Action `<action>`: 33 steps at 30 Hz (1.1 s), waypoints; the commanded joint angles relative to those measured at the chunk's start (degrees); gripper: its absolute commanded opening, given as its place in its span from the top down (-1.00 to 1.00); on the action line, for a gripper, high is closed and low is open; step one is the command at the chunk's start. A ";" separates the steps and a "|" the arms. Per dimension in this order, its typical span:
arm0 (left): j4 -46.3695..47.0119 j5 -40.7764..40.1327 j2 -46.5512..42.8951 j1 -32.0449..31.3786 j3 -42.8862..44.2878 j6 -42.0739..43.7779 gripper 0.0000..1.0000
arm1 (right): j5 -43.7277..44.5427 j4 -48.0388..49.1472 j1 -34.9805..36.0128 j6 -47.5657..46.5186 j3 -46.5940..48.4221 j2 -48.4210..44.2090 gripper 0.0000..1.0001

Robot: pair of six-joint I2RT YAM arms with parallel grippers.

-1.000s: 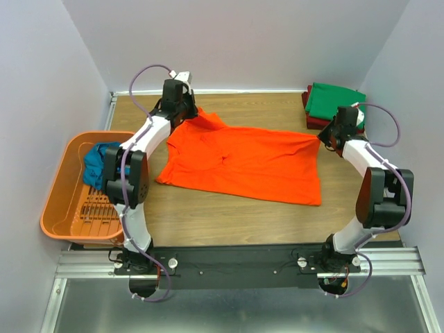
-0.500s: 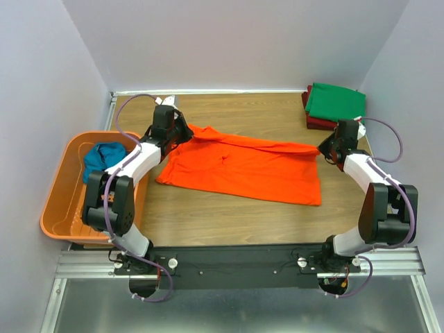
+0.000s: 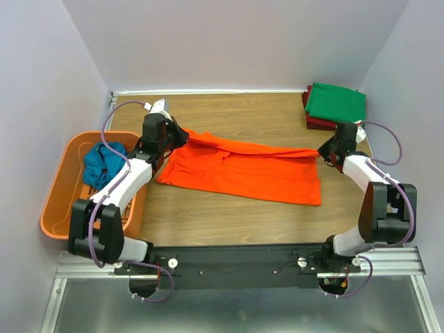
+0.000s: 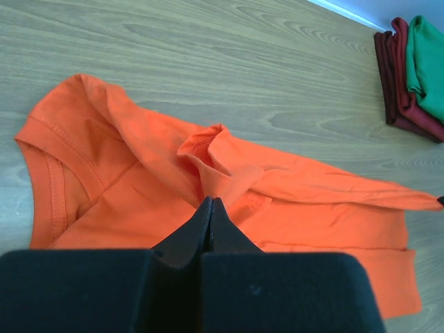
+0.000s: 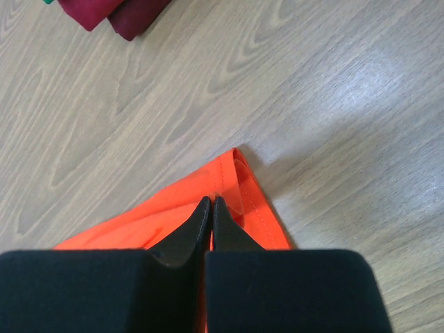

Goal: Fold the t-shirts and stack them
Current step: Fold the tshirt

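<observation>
Orange cloth fills the middle of your table: the orange t-shirt (image 3: 243, 173) lies spread on the wood, its far edge doubled over toward you so that a long fold runs from one arm to the other. Your left gripper (image 4: 210, 202) has its jaws pressed together on a pinch of that shirt at the collar end, and the cloth bunches into a small peak right at the fingertips. Your right gripper (image 5: 211, 201) is likewise clamped on the shirt, nipping the hemmed corner at the opposite end, where the stitched edge curls over itself. Between the two grips the turned edge lies over the flat lower layer. The near half of the shirt rests flat on the table (image 3: 229, 111), with a sleeve showing at the left.

Beyond the right gripper, at the far right corner, you have the green t-shirt (image 3: 336, 100) folded on top of the dark red t-shirt (image 3: 310, 123), both apart from the orange one. On your left, beside the left arm, the teal-blue t-shirt (image 3: 103, 163) sits crumpled in the far end of the orange basket (image 3: 59, 208).
</observation>
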 commanded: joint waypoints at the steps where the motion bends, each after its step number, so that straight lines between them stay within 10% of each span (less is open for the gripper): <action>1: 0.29 -1.67 -3.93 0.44 -2.45 -0.50 1.00 | 3.08 0.71 -0.21 1.06 -1.24 0.86 0.87; 20: 4.15 2.28 -8.42 1.15 -12.03 -3.75 1.00 | -0.96 1.15 -0.21 1.41 -3.79 0.42 0.22; 33: 6.35 4.83 -8.16 1.15 -14.14 -4.89 1.00 | -6.85 0.71 -0.21 2.55 -9.33 -0.55 0.21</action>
